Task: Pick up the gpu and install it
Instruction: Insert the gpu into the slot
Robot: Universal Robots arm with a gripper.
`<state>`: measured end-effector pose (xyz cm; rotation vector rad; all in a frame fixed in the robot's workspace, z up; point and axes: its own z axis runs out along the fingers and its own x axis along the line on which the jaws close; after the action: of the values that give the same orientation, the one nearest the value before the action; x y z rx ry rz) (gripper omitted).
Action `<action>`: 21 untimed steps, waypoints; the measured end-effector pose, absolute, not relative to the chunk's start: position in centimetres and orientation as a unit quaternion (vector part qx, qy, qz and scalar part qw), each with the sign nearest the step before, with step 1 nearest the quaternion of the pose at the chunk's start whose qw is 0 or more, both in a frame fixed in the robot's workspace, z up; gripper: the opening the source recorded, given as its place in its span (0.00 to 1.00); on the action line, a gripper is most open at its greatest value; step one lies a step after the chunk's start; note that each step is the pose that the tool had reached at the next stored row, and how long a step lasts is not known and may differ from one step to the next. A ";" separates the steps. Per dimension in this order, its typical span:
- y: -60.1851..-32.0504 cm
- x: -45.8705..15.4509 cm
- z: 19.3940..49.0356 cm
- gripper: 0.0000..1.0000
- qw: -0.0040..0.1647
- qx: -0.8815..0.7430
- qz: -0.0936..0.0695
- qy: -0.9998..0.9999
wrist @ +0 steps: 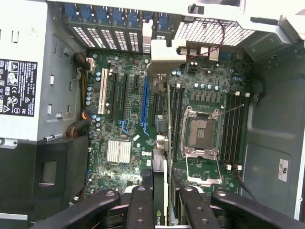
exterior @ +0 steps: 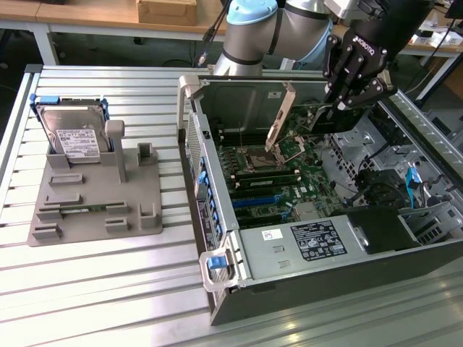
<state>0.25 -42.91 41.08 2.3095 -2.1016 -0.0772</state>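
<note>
Step in hand, as I'm reading it: pick-up is done and the carry/line-up part of the install is going on. The gripper [exterior: 354, 92] is hanging over the open PC case [exterior: 217, 210], at the end away from the PSU [exterior: 311, 242], w/ its fingers [wrist: 138, 206] standing about half closed and clamping the gpu [wrist: 160, 213] btwn them. The card is showing edge-on in the wrist view, logo face near the fingers. Its green board is running away from them toward the rear slot openings [wrist: 112, 36], w/ what looks like its pale metal bracket [wrist: 167, 52] sitting at that end. It's riding above the mobo [wrist: 119, 157], not seated as far as I can tell. Its edge is appearing to run parallel to the long blue slot [wrist: 144, 98], just beside it on the CPU socket [wrist: 200, 131] side, tho the card being up off the board is making that offset hard to judge. The hard drive [exterior: 71, 137] is sitting on the grey fixture [exterior: 94, 210], well apart from the case, at the exterior view's left. Judging what the next move is calling for: card edge square over its slot, bracket lining up w/ a rear opening, card upright, then straight even pressure. Any tilt is risking a jam against the slot walls or nearby parts.
</note>
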 end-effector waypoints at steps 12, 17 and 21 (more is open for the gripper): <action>-42.9 0.2 40.8 0.26 0.009 0.739 -0.025 -0.673; -42.9 0.2 40.6 0.26 0.009 0.739 -0.025 -0.673; -42.9 0.2 40.5 0.26 0.009 0.739 -0.025 -0.673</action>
<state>0.25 -42.91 40.55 2.3095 -2.1016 -0.0772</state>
